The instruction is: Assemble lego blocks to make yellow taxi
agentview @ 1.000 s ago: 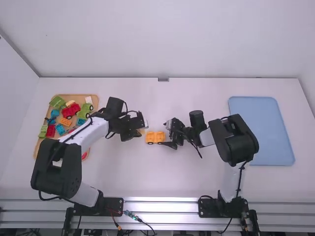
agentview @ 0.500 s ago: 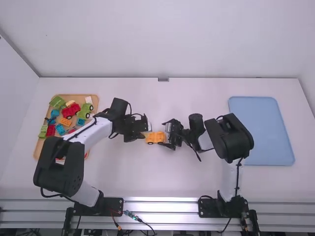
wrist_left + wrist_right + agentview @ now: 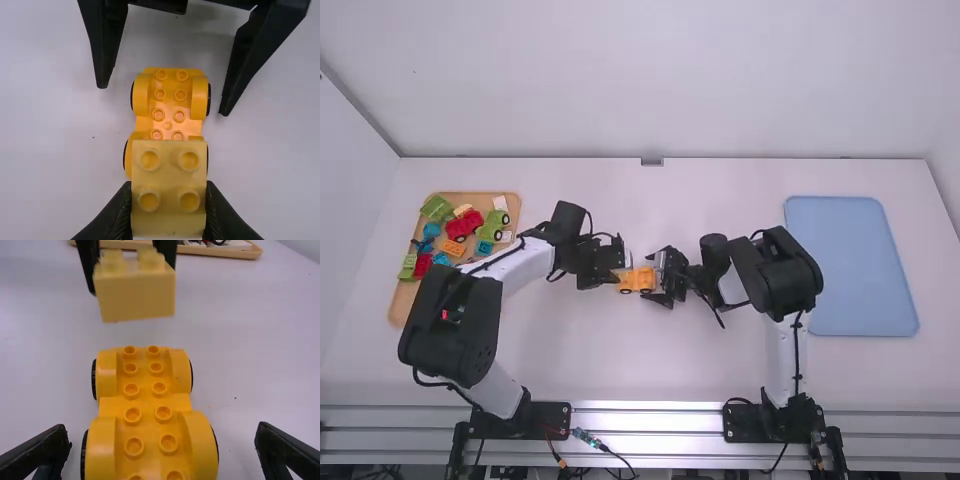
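Left gripper (image 3: pixel 620 267) shifted inward — its block (image 3: pixel 169 174) partly hides the chassis (image 3: pixel 169 102)

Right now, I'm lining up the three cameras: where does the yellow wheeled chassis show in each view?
High view: the yellow wheeled chassis, just below the picture's middle.
Left wrist view: central, partly hidden behind the pale yellow four-stud block.
Right wrist view: large in the foreground.
Shared landmark: the right gripper, its open fingers at one end of the chassis.
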